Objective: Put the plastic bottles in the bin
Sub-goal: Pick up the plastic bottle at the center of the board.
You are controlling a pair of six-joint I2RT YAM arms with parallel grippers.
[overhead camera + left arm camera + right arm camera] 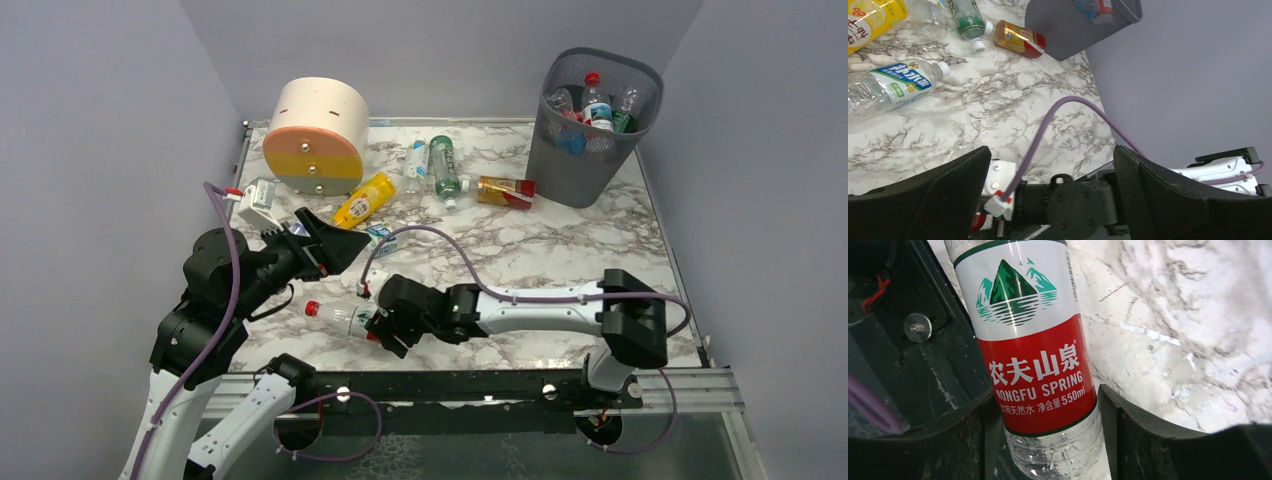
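On marble table (560, 250), right end effector (377, 326) grips red-labelled bottle (1040, 360).

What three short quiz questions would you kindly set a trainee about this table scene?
1. True or false: the left gripper is holding a bottle.
2. Which bottle lies between the fingers of the right gripper? A: yellow bottle; B: red-label water bottle; C: green bottle.
3. In which corner of the table does the bin stand?
Key: 1 false, it is open and empty; 2 B; 3 the far right corner.
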